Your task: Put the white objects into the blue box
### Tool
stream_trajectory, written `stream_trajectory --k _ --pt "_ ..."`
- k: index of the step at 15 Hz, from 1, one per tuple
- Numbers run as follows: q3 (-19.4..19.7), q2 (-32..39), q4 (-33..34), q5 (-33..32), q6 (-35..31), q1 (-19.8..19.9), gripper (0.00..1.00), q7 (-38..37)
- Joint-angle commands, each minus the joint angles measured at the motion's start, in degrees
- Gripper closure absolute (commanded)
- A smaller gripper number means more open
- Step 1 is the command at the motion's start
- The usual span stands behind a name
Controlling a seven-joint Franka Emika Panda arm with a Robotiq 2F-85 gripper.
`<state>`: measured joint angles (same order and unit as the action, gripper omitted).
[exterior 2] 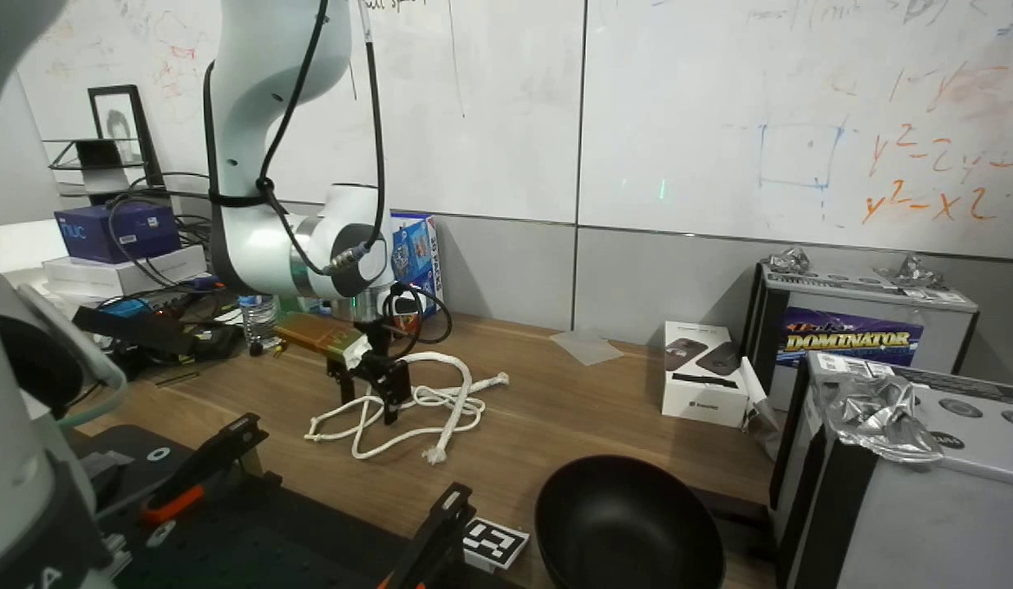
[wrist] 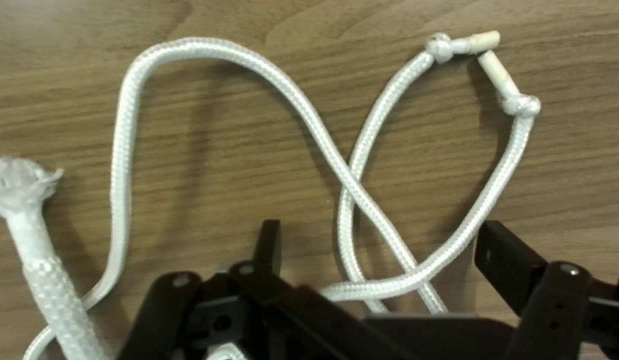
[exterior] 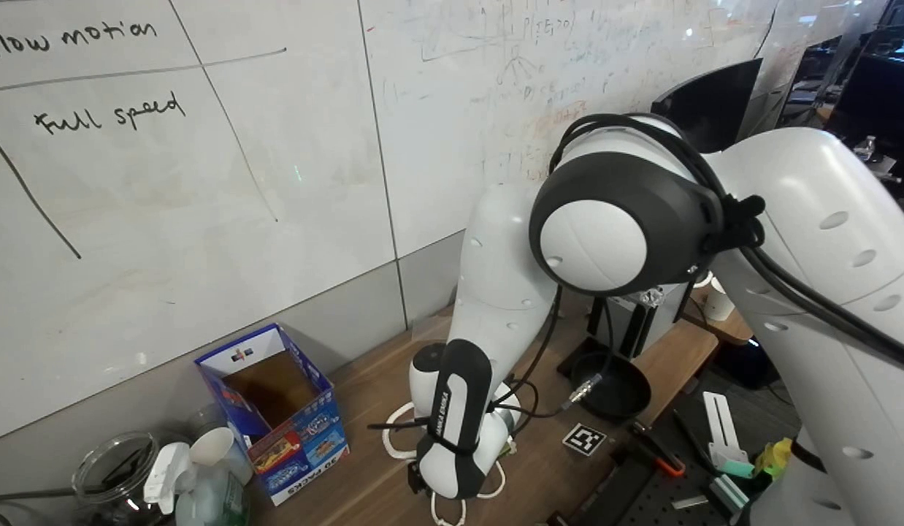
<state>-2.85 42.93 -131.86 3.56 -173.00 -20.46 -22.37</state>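
Observation:
White cords lie tangled on the wooden table, a thin knotted cord (wrist: 309, 115) and a thicker one with a frayed end (wrist: 54, 295) in the wrist view. They also show in both exterior views as a thicker loop (exterior: 388, 442) and a loose pile (exterior 2: 461, 401). My gripper (wrist: 379, 240) is open, its fingers on either side of thin cord strands, low over the pile (exterior 2: 369, 405). Nothing is pinched. The right finger is close to one strand; contact is unclear. The blue box (exterior: 295, 456) stands open against the wall, its brown inside partly visible; the arm partly hides it in an exterior view (exterior 2: 414, 254).
A spray bottle (exterior: 204, 493), a white cup (exterior: 220, 449) and a glass jar (exterior: 116, 467) stand beside the box. A black bowl (exterior 2: 629, 523), a marker tag (exterior 2: 494, 541), a white phone box (exterior 2: 703, 397) and grey devices (exterior 2: 907, 483) stand elsewhere. A whiteboard wall (exterior: 277, 161) rises behind.

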Motion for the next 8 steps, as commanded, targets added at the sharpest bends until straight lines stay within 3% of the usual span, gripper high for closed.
stream_trajectory --k 1,6,7,8 --pt "0.22 0.75 0.80 1.74 -1.32 -0.14 0.00 1.59" --pt "0.15 0.99 0.78 1.84 -1.32 0.11 0.00 1.72" --pt "0.16 1.15 0.85 1.94 -1.31 0.09 0.25 1.58" --pt "0.15 1.25 0.84 1.92 -1.41 0.10 0.28 1.63"
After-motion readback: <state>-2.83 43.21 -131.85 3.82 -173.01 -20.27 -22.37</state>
